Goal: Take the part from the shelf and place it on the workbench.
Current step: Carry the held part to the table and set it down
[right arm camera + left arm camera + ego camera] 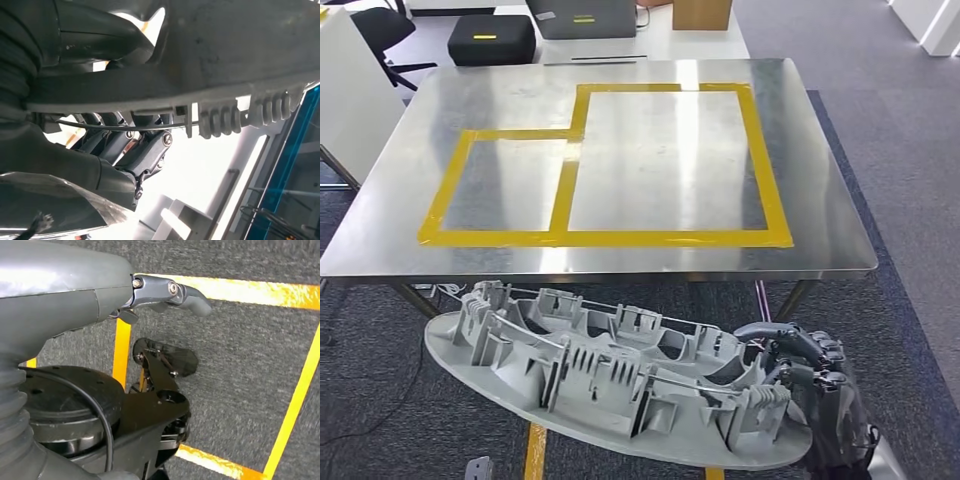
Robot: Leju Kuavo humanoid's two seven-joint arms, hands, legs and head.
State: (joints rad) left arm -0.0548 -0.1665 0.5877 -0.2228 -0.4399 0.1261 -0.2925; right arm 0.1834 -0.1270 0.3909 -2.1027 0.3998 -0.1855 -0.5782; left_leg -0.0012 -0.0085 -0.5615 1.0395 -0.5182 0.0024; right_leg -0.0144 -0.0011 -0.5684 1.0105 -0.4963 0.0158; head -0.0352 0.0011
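A long grey ribbed plastic part (pixel 607 375) hangs at a slant in front of the workbench, below its near edge. My right hand (pixel 810 385) grips the part's right end, fingers curled over its ribs. In the right wrist view the part (pixel 241 55) lies across my right hand's fingers (pixel 147 150). The workbench (pixel 388 215) is a steel top marked with yellow tape rectangles (pixel 607 238). My left hand (pixel 166 292) hangs over the carpet with its fingers apart and nothing in it.
Grey carpet with yellow floor tape (pixel 294 400) lies under me. Behind the workbench stand a black case (pixel 490 38), a grey box (pixel 580 18) and a cardboard box (pixel 701 12). A white table stands at the far left.
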